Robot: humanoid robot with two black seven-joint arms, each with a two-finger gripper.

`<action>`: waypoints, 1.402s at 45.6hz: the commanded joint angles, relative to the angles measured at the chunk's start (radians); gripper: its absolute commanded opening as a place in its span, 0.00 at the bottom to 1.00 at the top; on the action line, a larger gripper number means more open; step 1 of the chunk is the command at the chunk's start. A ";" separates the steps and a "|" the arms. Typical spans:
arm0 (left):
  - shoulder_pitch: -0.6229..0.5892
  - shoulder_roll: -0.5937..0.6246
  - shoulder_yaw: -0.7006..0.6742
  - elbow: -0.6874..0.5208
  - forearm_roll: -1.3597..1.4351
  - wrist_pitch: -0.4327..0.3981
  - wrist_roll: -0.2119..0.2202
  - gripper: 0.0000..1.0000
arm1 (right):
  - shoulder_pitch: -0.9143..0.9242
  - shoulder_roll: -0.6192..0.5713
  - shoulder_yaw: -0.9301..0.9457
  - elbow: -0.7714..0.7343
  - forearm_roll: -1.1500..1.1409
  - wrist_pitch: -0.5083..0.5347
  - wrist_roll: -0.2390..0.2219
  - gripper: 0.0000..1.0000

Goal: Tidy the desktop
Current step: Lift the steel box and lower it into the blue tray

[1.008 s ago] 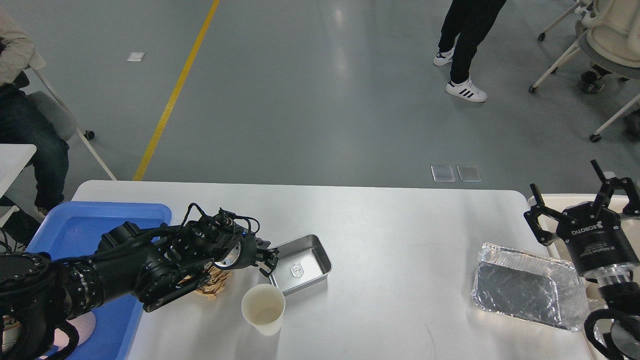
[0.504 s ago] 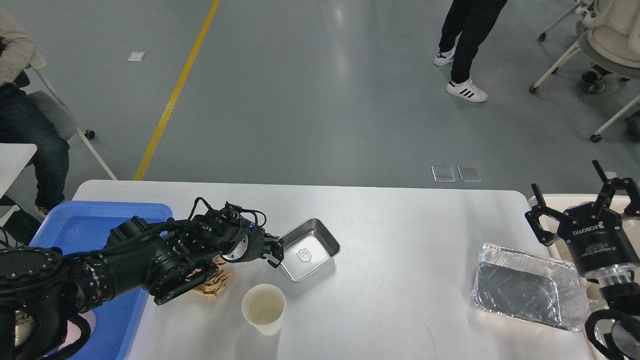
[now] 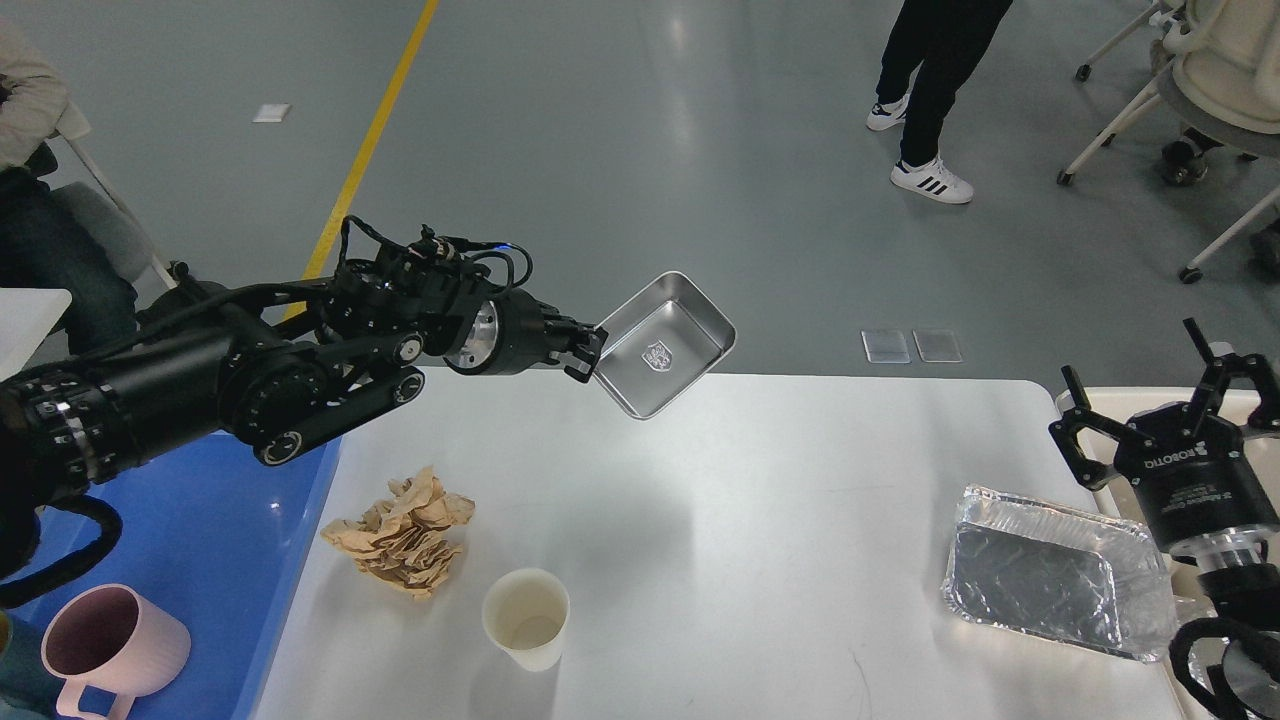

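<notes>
The white desktop (image 3: 760, 470) fills the lower view. My left gripper (image 3: 582, 352) is shut on the rim of a small steel tray (image 3: 665, 345) and holds it tilted, high above the table's far edge. My right gripper (image 3: 1165, 400) is open and empty at the far right, above the cream bin (image 3: 1100, 400). On the desktop lie a crumpled brown paper (image 3: 402, 535), an empty paper cup (image 3: 527, 618) and a foil tray (image 3: 1055, 572).
A blue plastic tray (image 3: 200, 540) stands at the left edge with a pink mug (image 3: 110, 650) in it. A person stands on the floor beyond the table; chairs are at the far right and left.
My left gripper has lifted the steel tray off the desktop, up and to the right. The crumpled paper and pink mug are now uncovered. The right arm has not moved.
</notes>
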 commanded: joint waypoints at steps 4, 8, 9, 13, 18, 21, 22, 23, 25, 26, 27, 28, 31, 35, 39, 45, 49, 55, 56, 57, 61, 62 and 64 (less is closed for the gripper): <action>-0.018 0.201 -0.086 -0.089 -0.010 -0.054 -0.003 0.00 | -0.001 -0.001 -0.001 0.004 0.000 0.000 0.000 1.00; -0.019 0.310 -0.140 -0.094 -0.030 -0.089 -0.017 0.00 | -0.005 -0.001 -0.001 0.002 0.000 0.000 0.000 1.00; -0.018 0.333 -0.157 -0.095 -0.043 -0.095 -0.018 0.00 | -0.005 0.001 -0.001 0.002 0.000 0.000 0.000 1.00; -0.002 0.427 -0.191 -0.096 -0.082 -0.100 -0.017 0.00 | -0.005 0.001 -0.004 0.002 0.000 0.000 0.000 1.00; 0.016 0.545 -0.195 -0.097 -0.089 -0.103 -0.023 0.00 | -0.005 0.004 -0.010 0.004 0.000 -0.002 0.000 1.00; 0.044 0.597 -0.204 -0.097 -0.091 -0.103 -0.026 0.00 | -0.005 0.004 -0.012 0.006 0.000 0.000 0.000 1.00; 0.056 0.611 -0.209 -0.097 -0.096 -0.103 -0.029 0.00 | -0.003 0.004 -0.012 0.006 0.000 -0.002 0.000 1.00; 0.068 0.623 -0.214 -0.097 -0.106 -0.101 -0.032 0.00 | -0.003 0.004 -0.012 0.006 0.000 -0.002 -0.002 1.00; 0.099 0.646 -0.215 -0.096 -0.144 -0.089 -0.031 0.00 | -0.005 0.004 -0.012 0.004 0.000 -0.002 0.000 1.00; 0.116 0.659 -0.215 -0.092 -0.164 -0.087 -0.029 0.00 | -0.003 0.004 -0.012 0.004 0.000 0.000 0.000 1.00; 0.134 0.668 -0.215 -0.092 -0.180 -0.084 -0.028 0.00 | -0.005 0.002 -0.012 0.002 0.000 0.000 0.000 1.00; 0.153 0.677 -0.215 -0.092 -0.189 -0.084 -0.026 0.00 | -0.005 0.002 -0.012 0.002 0.000 0.000 0.000 1.00; 0.206 0.697 -0.215 -0.091 -0.198 -0.069 -0.026 0.00 | -0.005 0.001 -0.012 0.002 0.000 0.000 0.000 1.00; 0.268 0.708 -0.215 -0.082 -0.201 -0.032 -0.029 0.00 | -0.003 0.001 -0.012 0.002 0.000 0.000 0.000 1.00; 0.329 0.708 -0.215 -0.079 -0.205 -0.012 -0.032 0.00 | -0.005 0.001 -0.013 0.002 0.000 -0.002 0.000 1.00; 0.410 0.708 -0.214 -0.076 -0.205 0.032 -0.031 0.00 | -0.006 0.001 -0.013 0.002 0.000 0.000 0.000 1.00; 0.467 0.706 -0.214 -0.069 -0.203 0.057 -0.029 0.00 | -0.008 0.001 -0.013 0.002 0.000 0.000 0.000 1.00; 0.516 0.697 -0.208 -0.059 -0.205 0.095 -0.031 0.00 | -0.009 0.002 -0.015 0.001 0.000 0.000 0.000 1.00; 0.527 0.696 -0.206 -0.057 -0.205 0.101 -0.031 0.00 | -0.009 0.002 -0.016 0.001 0.000 0.000 0.000 1.00; 0.538 0.696 -0.206 -0.056 -0.205 0.107 -0.029 0.01 | -0.009 0.002 -0.016 0.001 0.000 0.000 0.000 1.00; 0.579 0.696 -0.206 -0.053 -0.203 0.132 -0.031 0.01 | -0.009 0.002 -0.016 0.001 0.000 0.000 0.000 1.00; 0.588 0.696 -0.204 -0.050 -0.203 0.135 -0.031 0.01 | -0.009 0.002 -0.016 0.001 0.000 0.000 0.000 1.00; 0.604 0.694 -0.204 -0.043 -0.206 0.144 -0.032 0.01 | -0.011 0.001 -0.016 0.001 0.000 0.000 0.000 1.00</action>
